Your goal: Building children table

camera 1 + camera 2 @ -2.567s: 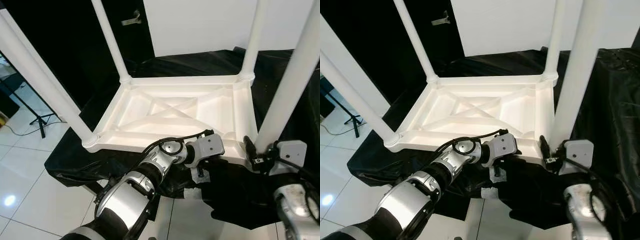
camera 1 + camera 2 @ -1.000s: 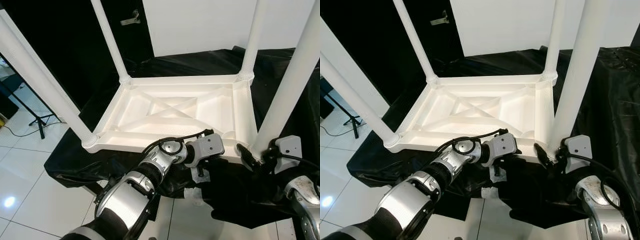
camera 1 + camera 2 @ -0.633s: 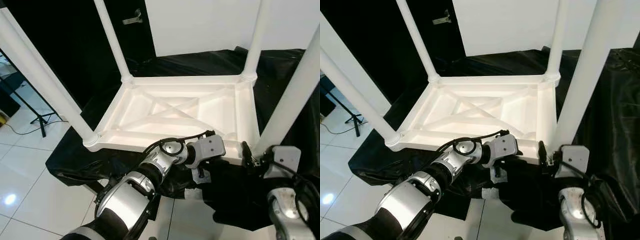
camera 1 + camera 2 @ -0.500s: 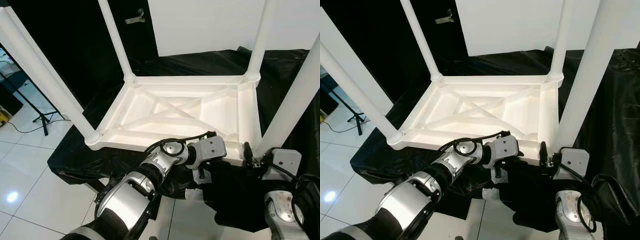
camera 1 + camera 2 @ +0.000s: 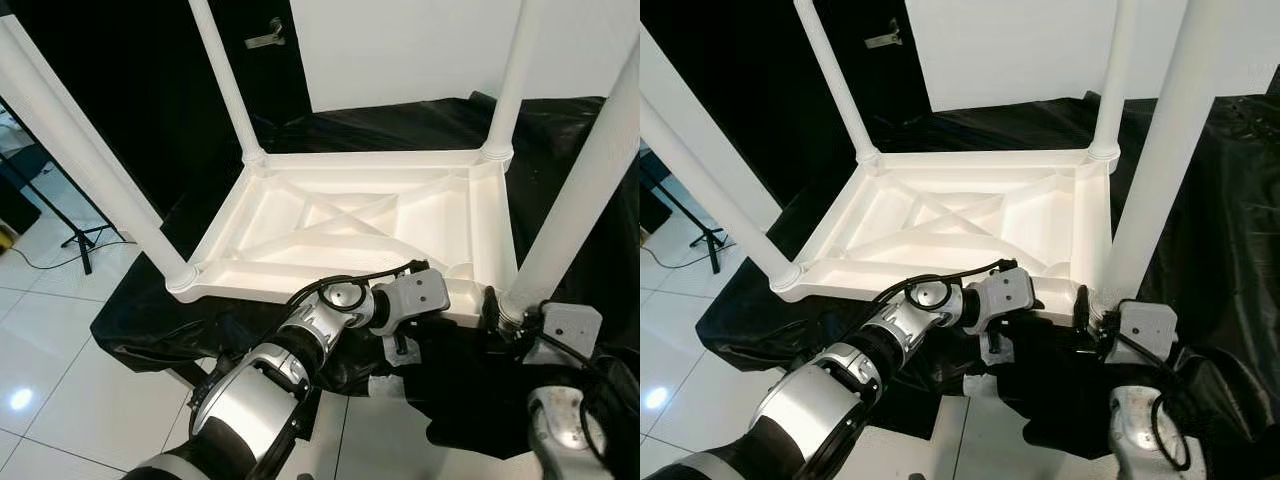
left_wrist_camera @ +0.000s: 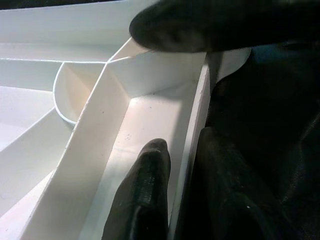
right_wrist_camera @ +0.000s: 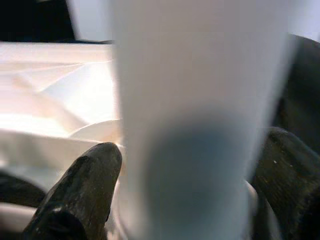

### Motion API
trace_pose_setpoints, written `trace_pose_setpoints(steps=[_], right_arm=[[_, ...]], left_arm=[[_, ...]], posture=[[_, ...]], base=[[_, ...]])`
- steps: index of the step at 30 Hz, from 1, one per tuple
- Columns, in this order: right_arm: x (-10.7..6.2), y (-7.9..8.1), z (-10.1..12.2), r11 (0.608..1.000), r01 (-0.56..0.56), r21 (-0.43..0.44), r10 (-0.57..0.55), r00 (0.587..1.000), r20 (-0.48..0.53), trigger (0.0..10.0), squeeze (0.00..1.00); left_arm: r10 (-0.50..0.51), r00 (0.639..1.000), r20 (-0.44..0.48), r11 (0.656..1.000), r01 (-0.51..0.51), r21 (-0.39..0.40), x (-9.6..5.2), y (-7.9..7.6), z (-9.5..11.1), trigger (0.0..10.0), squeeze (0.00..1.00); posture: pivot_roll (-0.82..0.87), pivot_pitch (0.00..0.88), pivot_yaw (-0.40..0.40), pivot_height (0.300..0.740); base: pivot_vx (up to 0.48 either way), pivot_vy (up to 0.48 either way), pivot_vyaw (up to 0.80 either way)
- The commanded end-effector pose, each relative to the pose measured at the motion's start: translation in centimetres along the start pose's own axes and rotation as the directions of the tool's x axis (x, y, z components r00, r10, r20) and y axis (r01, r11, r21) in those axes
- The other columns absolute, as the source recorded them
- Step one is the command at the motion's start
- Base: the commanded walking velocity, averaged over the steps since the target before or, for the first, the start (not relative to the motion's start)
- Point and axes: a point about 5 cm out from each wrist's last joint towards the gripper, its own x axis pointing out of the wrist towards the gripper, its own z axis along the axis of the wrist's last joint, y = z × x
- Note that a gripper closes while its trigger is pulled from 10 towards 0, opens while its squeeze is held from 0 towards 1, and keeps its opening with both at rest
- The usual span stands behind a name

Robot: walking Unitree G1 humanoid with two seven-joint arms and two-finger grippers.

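1. The table top [image 5: 350, 225] lies upside down on a black cloth [image 5: 560, 130], four legs standing up.
2. The left gripper [image 6: 172, 195] pinches the near rim, one finger inside, one outside.
3. The right gripper [image 7: 185, 200] straddles the near right leg [image 5: 585, 190] at its base (fingers spread, contact unclear).
4. Judgement: seating this last leg; next, twist or press it home while the left steadies.

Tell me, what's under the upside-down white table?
The white table lies upside down on a black cloth that spreads out past its edges on every side. What the cloth is draped over can't be seen; the cloth covers it.
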Motion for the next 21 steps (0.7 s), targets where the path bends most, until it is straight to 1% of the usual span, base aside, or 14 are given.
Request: trace_pose_setpoints(steps=[1,6,7,8,9,10,11,12,14,15,16,18,19,21], right_arm=[[0.2,0.5,0.2,0.998,-0.059,0.013,0.059,0.998,0.009,10.0,0.0],[0.4,0.0,0.0,0.993,-0.118,0.013,0.118,0.993,-0.014,10.0,0.0],[0.4,-0.1,-0.4,0.983,-0.181,0.031,0.182,0.983,-0.036,10.0,0.0],[0.2,0.0,-0.8,0.96,-0.273,0.065,0.277,0.959,-0.063,10.0,0.0],[0.2,0.0,-0.8,0.96,-0.273,0.065,0.277,0.959,-0.063,10.0,0.0],[0.1,0.1,-1.0,0.944,-0.319,0.082,0.325,0.943,-0.07,10.0,0.0],[-0.1,0.0,-1.2,0.921,-0.381,0.079,0.386,0.92,-0.071,10.0,0.0],[-0.1,0.0,-1.2,0.921,-0.381,0.079,0.386,0.92,-0.071,10.0,0.0],[0.0,-0.7,-1.3,0.891,-0.45,0.063,0.453,0.888,-0.072,10.0,0.0],[0.3,-1.2,-1.2,0.887,-0.459,0.045,0.461,0.885,-0.065,10.0,0.0],[0.3,-1.2,-1.2,0.887,-0.459,0.045,0.461,0.885,-0.065,10.0,0.0],[1.1,-2.2,-0.8,0.89,-0.455,0.002,0.455,0.889,-0.046,10.0,0.0],[1.1,-2.2,-0.8,0.89,-0.455,0.002,0.455,0.889,-0.046,10.0,0.0],[2.0,-2.9,-0.3,0.874,-0.485,-0.028,0.484,0.874,-0.034,10.0,0.0]], left_arm=[[0.046,0.996,-0.074,0.996,-0.052,-0.074,0.4,-1.2,-1.9,10.0,0.0],[0.044,0.996,-0.072,0.996,-0.049,-0.074,0.5,-1.2,-1.9,10.0,0.0],[0.041,0.997,-0.071,0.996,-0.047,-0.075,0.5,-1.3,-1.9,10.0,0.0],[0.038,0.997,-0.07,0.996,-0.044,-0.076,0.6,-1.4,-1.9,10.0,0.0],[0.038,0.997,-0.07,0.996,-0.044,-0.076,0.6,-1.4,-1.9,10.0,0.0],[0.038,0.997,-0.07,0.996,-0.043,-0.076,0.6,-1.4,-1.9,10.0,0.0],[0.036,0.997,-0.071,0.996,-0.041,-0.076,0.6,-1.4,-1.9,10.0,0.0],[0.036,0.997,-0.071,0.996,-0.041,-0.076,0.6,-1.4,-1.9,10.0,0.0],[0.034,0.997,-0.072,0.996,-0.04,-0.076,0.6,-1.4,-1.9,10.0,0.0],[0.034,0.997,-0.072,0.996,-0.04,-0.076,0.6,-1.4,-1.9,10.0,0.0],[0.034,0.997,-0.072,0.996,-0.04,-0.076,0.6,-1.4,-1.9,10.0,0.0],[0.037,0.997,-0.073,0.996,-0.042,-0.075,0.5,-1.3,-1.9,10.0,0.0],[0.037,0.997,-0.073,0.996,-0.042,-0.075,0.5,-1.3,-1.9,10.0,0.0],[0.038,0.996,-0.075,0.996,-0.044,-0.076,0.4,-1.3,-2.0,10.0,0.0]], posture=[[-0.05,0.0,0.135,0.74],[-0.06,0.0,0.135,0.74],[-0.06,0.0,0.136,0.74],[-0.06,0.0,0.138,0.74],[-0.06,0.0,0.138,0.74],[-0.06,0.0,0.138,0.74],[-0.06,0.0,0.14,0.74],[-0.06,0.0,0.14,0.74],[-0.06,0.0,0.14,0.74],[-0.06,0.0,0.14,0.74],[-0.06,0.0,0.14,0.74],[-0.05,0.0,0.139,0.74],[-0.05,0.0,0.139,0.74],[-0.04,0.0,0.138,0.74]], base=[[0.0,0.0,0.0],[0.0,0.0,0.0],[0.0,0.0,0.0],[0.0,0.0,0.0],[0.0,0.0,0.0],[0.0,0.0,0.0],[0.0,0.0,0.0],[0.0,0.0,0.0],[0.0,0.0,0.0],[0.0,0.0,0.0],[0.0,0.0,0.0],[0.0,0.0,0.0],[0.0,0.0,0.0],[0.0,0.0,0.0]])
